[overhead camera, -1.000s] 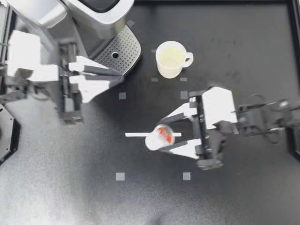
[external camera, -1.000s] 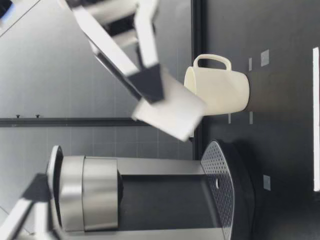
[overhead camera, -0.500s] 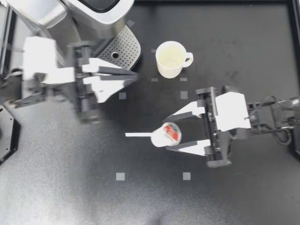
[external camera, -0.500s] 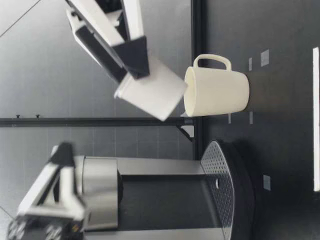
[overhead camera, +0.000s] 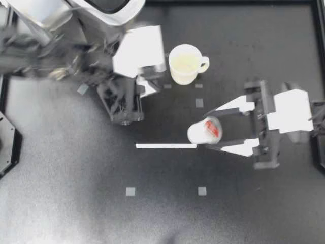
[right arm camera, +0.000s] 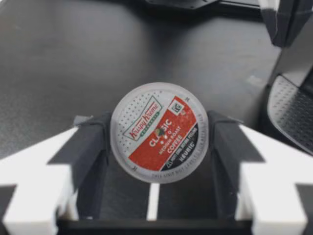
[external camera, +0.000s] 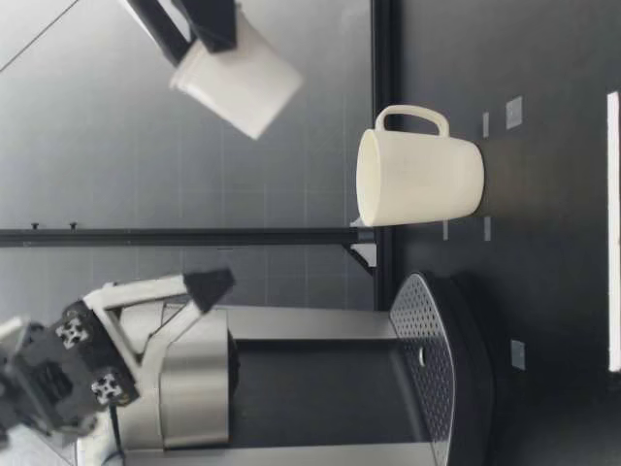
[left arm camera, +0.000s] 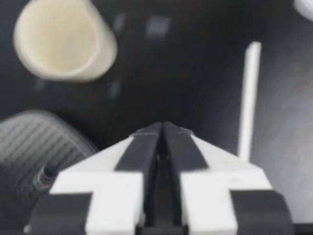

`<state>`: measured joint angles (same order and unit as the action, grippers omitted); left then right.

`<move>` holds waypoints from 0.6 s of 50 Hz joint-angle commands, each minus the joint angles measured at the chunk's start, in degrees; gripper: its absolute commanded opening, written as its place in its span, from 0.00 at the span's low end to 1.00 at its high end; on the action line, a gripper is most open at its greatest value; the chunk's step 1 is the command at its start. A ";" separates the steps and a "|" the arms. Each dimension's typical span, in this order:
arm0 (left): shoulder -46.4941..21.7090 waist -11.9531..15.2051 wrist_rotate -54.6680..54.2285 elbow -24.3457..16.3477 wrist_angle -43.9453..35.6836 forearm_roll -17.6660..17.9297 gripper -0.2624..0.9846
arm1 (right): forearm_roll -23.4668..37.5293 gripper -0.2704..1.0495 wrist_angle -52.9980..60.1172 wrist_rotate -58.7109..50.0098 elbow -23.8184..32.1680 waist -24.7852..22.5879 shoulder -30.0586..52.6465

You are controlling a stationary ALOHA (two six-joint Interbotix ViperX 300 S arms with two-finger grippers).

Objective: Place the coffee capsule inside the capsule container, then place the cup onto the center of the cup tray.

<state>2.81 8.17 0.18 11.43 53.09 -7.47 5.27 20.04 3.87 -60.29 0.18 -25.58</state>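
Dark table (overhead camera: 76,203); right gripper (overhead camera: 209,130) fingers pinching coffee capsule (overhead camera: 202,132); left gripper (overhead camera: 148,85) fingers (left arm camera: 141,149) together, clear only wrist-side.

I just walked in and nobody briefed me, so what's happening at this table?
My right gripper is shut on the coffee capsule, holding it in the air above the table. My left gripper is shut and empty, up beside the coffee machine. The cup stands on the table, not yet on the cup tray.

My left arm (overhead camera: 136,51) seemingly crowds the cup (overhead camera: 184,64).
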 commanded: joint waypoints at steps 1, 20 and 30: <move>-0.97 -1.93 -2.72 -5.89 8.88 -7.47 0.32 | 0.09 0.61 0.79 0.35 0.00 0.79 -1.76; -9.58 -14.24 -18.63 -10.46 29.97 -53.88 0.32 | 0.09 0.61 1.85 1.14 -1.93 1.93 -2.90; -12.13 -15.73 -20.30 -7.38 33.93 -63.54 0.32 | 0.09 0.61 2.02 1.67 -2.11 1.93 -2.90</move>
<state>-10.02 -7.56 -19.51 3.78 85.87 -67.94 5.27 21.36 5.45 -62.93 1.85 -27.77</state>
